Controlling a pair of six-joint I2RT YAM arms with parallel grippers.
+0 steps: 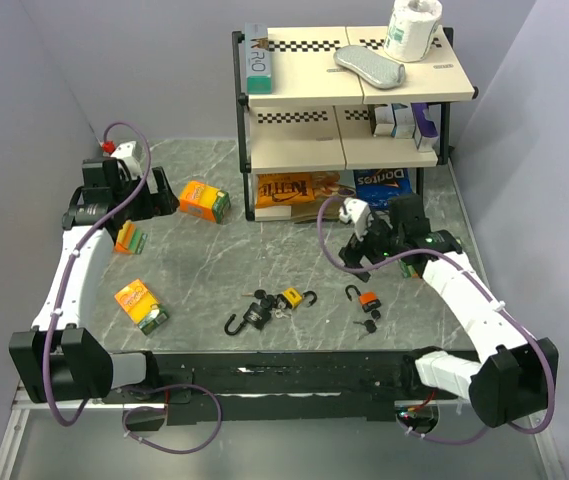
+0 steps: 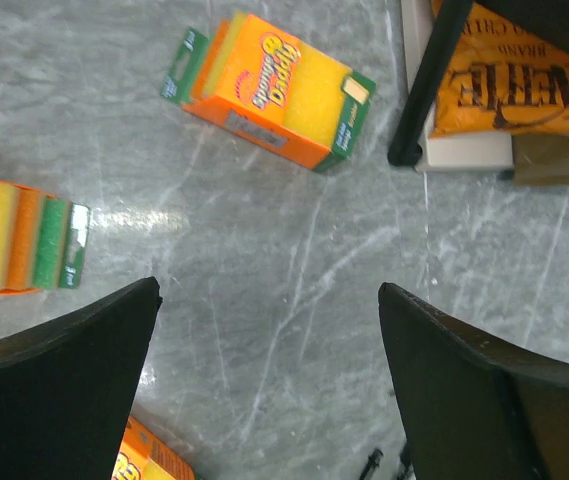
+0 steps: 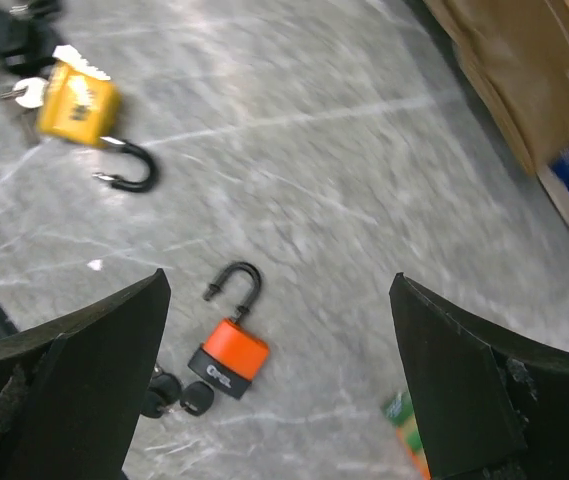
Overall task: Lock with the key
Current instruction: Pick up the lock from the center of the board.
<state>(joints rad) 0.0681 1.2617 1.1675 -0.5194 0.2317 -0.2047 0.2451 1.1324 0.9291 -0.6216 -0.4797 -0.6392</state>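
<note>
Right wrist view puts the orange padlock (image 3: 229, 358) low centre, shackle open, keys (image 3: 179, 398) just left of it; my right gripper (image 3: 280, 285) hangs wide and empty, and I'd pinch those light, hard, likely slippery keys by the head.

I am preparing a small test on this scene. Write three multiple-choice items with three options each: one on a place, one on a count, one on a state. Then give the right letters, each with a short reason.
1. Where does the orange padlock lie?
A. on the rack's top shelf
B. on the table, before the right pincer
C. on a sponge pack

2. How many padlocks lie on the table?
A. one
B. three
C. five

3. How is the orange padlock's shackle?
A. open
B. pushed shut
C. missing

Answers:
1 B, it rests on the grey tabletop, seen between that pincer's open fingers.
2 B, there is a black padlock, a yellow padlock and the orange one.
3 A, one end of the shackle stands free of the body.
</note>
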